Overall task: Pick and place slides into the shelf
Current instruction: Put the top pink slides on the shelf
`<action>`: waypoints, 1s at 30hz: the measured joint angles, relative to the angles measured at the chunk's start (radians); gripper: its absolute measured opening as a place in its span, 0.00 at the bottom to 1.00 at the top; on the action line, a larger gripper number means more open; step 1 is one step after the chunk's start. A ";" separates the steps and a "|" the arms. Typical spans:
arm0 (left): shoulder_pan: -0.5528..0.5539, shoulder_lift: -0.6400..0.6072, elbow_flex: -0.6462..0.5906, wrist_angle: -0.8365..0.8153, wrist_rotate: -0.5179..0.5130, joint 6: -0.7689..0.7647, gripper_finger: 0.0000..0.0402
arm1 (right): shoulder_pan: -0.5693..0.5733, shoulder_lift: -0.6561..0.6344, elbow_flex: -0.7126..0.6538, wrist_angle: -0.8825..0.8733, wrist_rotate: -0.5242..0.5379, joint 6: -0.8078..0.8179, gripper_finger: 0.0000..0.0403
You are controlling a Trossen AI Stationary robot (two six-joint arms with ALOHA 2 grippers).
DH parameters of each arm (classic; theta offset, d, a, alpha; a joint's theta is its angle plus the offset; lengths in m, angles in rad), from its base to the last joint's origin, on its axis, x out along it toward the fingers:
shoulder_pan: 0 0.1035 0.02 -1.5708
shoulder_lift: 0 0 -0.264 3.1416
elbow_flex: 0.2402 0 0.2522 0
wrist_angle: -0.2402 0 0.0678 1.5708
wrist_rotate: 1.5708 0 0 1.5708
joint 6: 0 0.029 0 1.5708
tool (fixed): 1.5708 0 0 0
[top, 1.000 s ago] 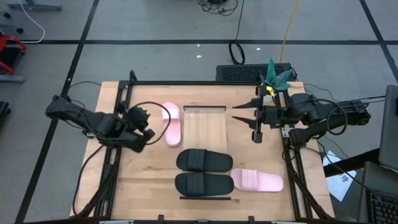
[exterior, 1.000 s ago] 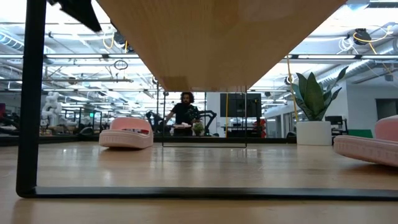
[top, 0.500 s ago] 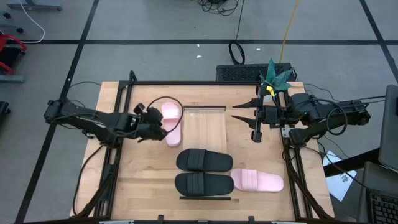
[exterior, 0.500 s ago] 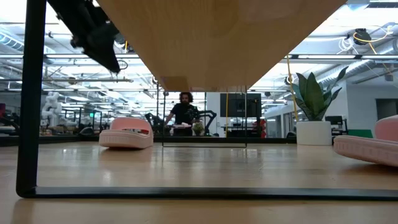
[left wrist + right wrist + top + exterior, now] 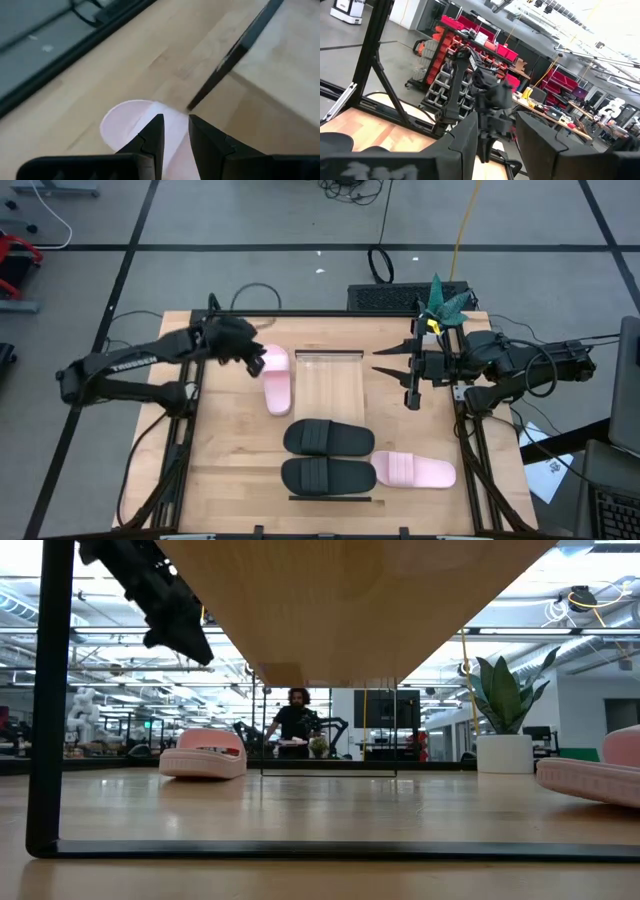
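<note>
left hand (image 5: 252, 358): raised over the desk's 10 o'clock part, above the far end of a pink slide; fingers (image 5: 152, 137) spread a little with a narrow gap, nothing between them, the pink toe end showing just past the tips.
right hand (image 5: 395, 363): waiting at the desk's 2 o'clock side, up off the surface, fingers (image 5: 465, 137) parted and holding nothing; its wrist view looks across at the left arm.
pink slide by shelf (image 5: 276, 378): flat on the desk, lying lengthwise 12-to-6, just beside the shelf's 9 o'clock edge; also seen in the low view (image 5: 203, 753) and the left wrist view (image 5: 125, 125).
shelf (image 5: 330, 388): pale wood rack with dark edges, running 12-to-6 down the middle of the desk; its near part carries the black slides.
black slides (image 5: 328, 438): two, lying crosswise one behind the other toward 6 o'clock, the nearer one (image 5: 326, 475) close to the desk's front edge.
second pink slide (image 5: 414, 471): at 5 o'clock, crosswise, on the desk, lower than the nearer black slide.
desk (image 5: 230, 470): plywood top with a dark frame.
beyond: a person (image 5: 297, 723) stands in the room behind; potted plant (image 5: 503, 710) at the right.
</note>
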 joint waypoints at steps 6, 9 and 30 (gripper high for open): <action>0.224 0.049 0.000 -0.001 0.273 0.048 0.22 | 0.000 0.000 0.000 0.002 0.000 0.003 0.31; 0.309 0.107 0.000 0.002 0.430 0.095 0.22 | 0.000 0.000 0.000 0.002 0.000 0.003 0.31; 0.509 0.472 0.002 0.060 0.654 0.310 0.22 | -0.001 0.000 0.000 0.022 0.158 -0.136 0.31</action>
